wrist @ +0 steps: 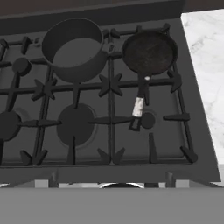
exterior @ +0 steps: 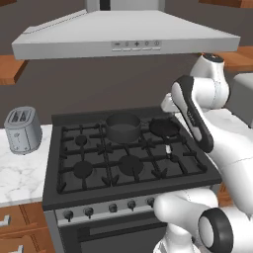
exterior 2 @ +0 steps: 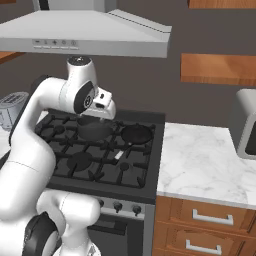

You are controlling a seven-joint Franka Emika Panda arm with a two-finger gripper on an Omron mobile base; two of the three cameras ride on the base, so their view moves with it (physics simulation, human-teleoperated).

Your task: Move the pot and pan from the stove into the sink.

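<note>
A: Working left to right — a toaster (exterior: 22,130) sits on the marble bench (exterior: 20,173) left of the stove (exterior: 128,153). On the stove, the pot (exterior: 123,127) stands on the back-centre burner, and just to its right the pan (exterior: 164,128) rests on the back-right burner, near the stove's rear right corner.

B: And the pan's handle?

A: In the hand view the pan handle (wrist: 139,105) runs from the pan toward the stove's front edge, ending over the grate beside a small burner. Pot and pan sit close together, rims apart but only just.

B: The claw?

A: The claw (exterior 2: 103,111) hangs above the front of the stove, short of the pot. Its jaws stand wide apart with nothing between them.

B: So neither piece has been lifted. What worries you?

A: The spacing — coming down on the pot's rim, a finger could nudge the pan and skew its handle across the grates. A rim grip on a straight-sided pot may also slip or tilt in the lift. And I can't see the sink, so the carry probably means a long swing or a drive.
</note>
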